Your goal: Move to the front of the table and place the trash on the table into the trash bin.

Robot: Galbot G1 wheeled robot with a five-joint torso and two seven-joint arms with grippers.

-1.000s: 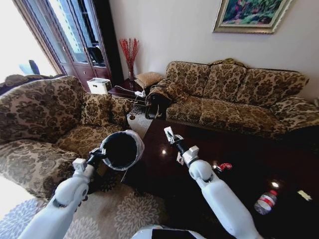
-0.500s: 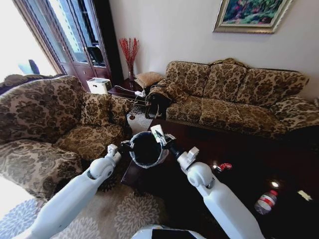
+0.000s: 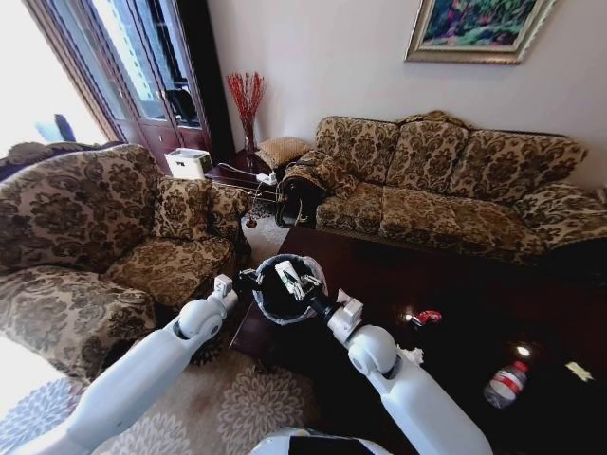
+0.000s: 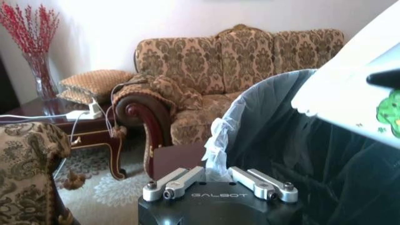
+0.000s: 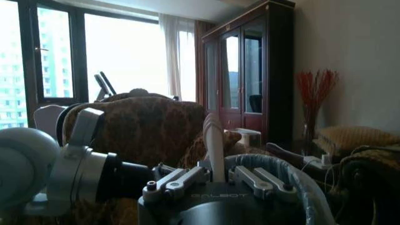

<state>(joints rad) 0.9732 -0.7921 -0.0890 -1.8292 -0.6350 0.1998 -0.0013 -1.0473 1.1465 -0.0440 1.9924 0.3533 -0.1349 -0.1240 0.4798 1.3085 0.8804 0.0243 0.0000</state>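
Left claw (image 4: 220,180), marked GALBOT, grips the trash bin (image 4: 275,140).

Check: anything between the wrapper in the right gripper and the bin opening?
Nothing visible. The right gripper holds the white wrapper directly over the open mouth of the trash bin, which the left gripper grips by the bag-lined rim.
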